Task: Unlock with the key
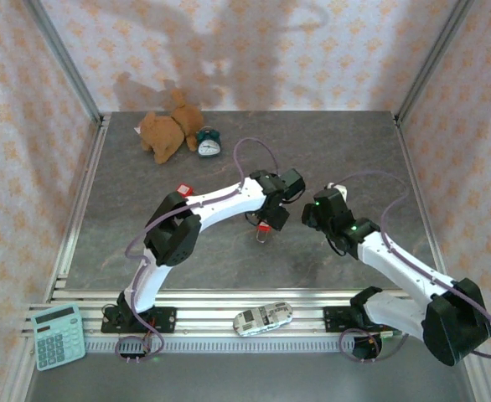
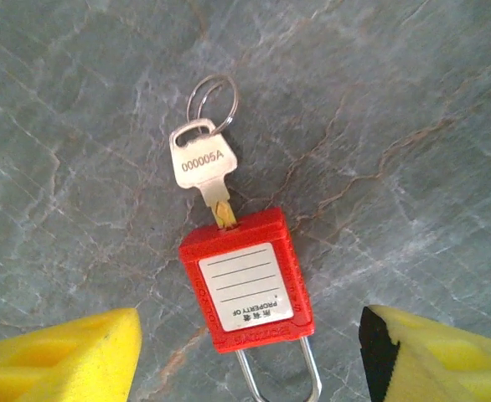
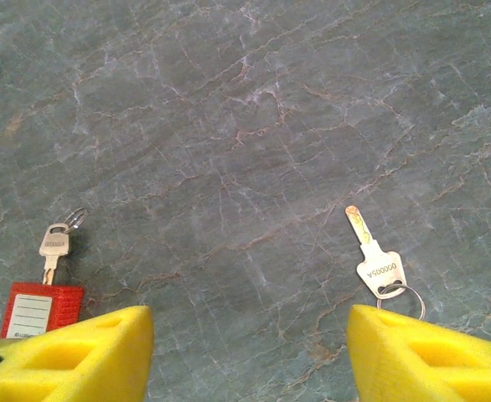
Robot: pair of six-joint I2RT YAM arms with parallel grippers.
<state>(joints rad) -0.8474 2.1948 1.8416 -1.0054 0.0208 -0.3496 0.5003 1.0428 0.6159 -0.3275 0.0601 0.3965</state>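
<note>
Left gripper is hanging wide astride the padlock, its key inserted; right gripper, also wide, is facing open worktop near a loose key.

Red padlock lying flat on grey marbled worktop, white label face up, steel shackle running off the lower frame edge, silver key stamped 000005A seated in its keyway, split ring attached, second ringed silver key lying loose, well apart.

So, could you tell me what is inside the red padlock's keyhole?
A silver key sits in the padlock, its head sticking out; the blade's tip is hidden inside the red body.
</note>
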